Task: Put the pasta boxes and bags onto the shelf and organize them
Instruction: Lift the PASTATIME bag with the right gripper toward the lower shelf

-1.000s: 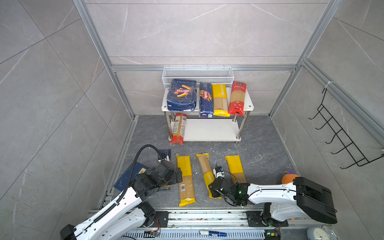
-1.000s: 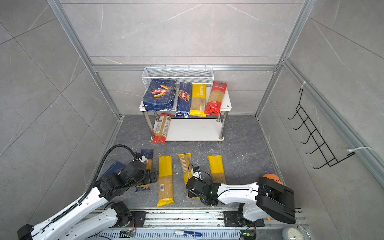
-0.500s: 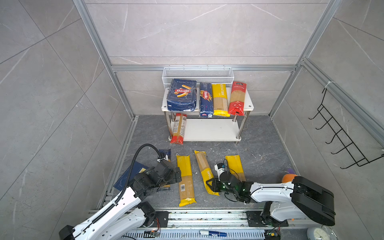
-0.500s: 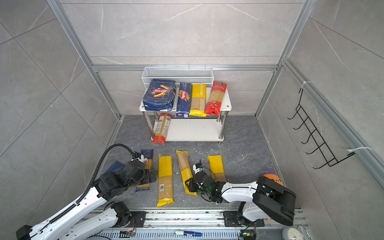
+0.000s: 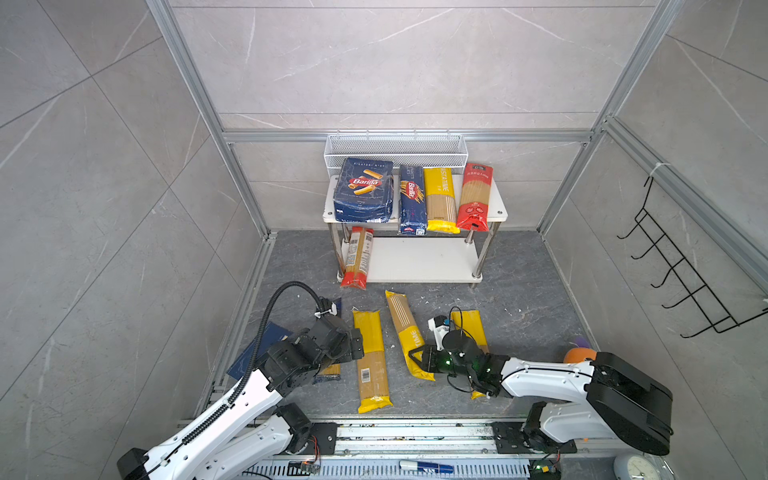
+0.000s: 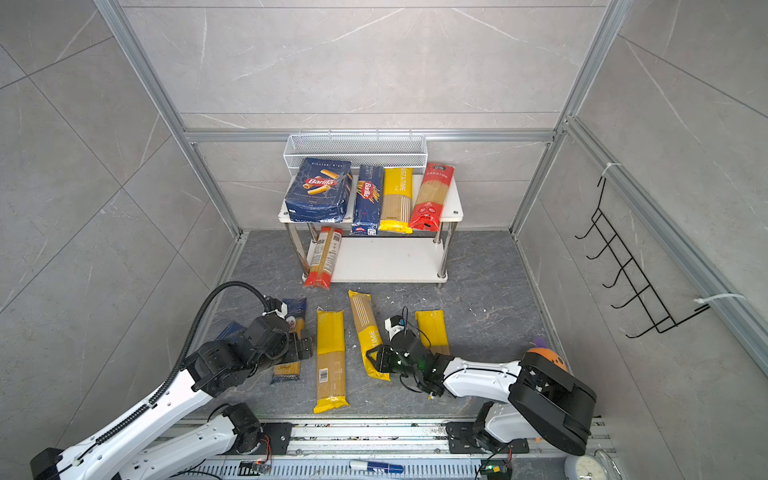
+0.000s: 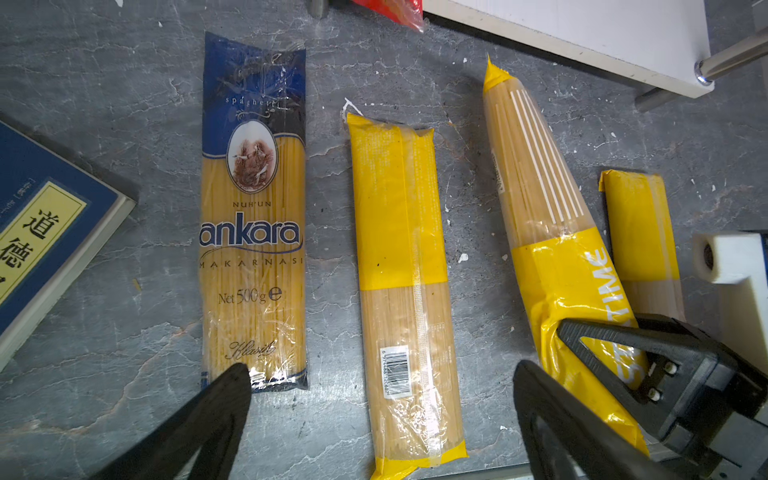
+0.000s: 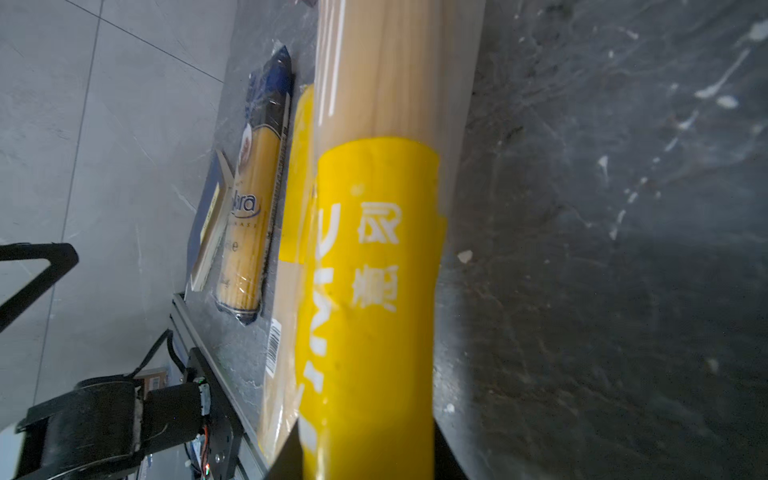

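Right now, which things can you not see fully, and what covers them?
- Dark blue bag: left arm covers its middle in both top views.
- Rightmost yellow bag: right arm covers its near end in both top views.
- Right pincer: only slivers show in the right wrist view; the held yellow bag and the picture edge hide the rest.
- Book: cut off at the left wrist view's edge.

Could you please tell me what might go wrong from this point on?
The right gripper clamps the tilted yellow bag only at its near end, so the long bag may sag or slip when lifted. The red bag juts past the lower board of the shelf and could be knocked off.
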Tool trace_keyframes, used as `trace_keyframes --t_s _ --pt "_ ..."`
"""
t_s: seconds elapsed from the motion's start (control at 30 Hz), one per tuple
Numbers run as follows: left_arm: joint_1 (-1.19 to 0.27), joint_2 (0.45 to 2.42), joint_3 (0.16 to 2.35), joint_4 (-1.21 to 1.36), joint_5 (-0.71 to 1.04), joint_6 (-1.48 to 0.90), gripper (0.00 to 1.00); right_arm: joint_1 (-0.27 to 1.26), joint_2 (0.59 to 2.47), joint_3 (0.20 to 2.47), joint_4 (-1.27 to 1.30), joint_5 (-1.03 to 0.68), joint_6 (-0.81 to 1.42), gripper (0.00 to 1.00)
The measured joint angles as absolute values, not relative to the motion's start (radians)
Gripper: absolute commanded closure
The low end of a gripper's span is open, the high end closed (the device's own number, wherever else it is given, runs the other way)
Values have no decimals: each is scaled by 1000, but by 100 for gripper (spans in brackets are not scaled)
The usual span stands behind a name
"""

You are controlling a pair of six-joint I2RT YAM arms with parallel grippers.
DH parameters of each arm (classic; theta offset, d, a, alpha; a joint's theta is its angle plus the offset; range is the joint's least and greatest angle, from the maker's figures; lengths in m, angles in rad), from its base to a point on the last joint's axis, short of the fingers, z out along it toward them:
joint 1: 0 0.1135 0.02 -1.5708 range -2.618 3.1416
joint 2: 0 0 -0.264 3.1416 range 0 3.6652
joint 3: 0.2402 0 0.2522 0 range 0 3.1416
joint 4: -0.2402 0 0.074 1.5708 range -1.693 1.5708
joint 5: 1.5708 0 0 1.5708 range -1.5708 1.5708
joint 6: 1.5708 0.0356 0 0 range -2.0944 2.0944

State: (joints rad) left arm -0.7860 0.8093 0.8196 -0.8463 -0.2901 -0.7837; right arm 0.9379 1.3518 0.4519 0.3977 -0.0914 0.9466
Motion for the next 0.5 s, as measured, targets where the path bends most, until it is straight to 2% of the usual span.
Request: trace_keyframes --t_s 0.27,0.5 --pt "-786 814 836 -857 -316 -777 0 857 1391 590 383 -162 922 80" --pt "-786 860 872 -866 -330 -766 0 773 1511 756 363 -228 900 80"
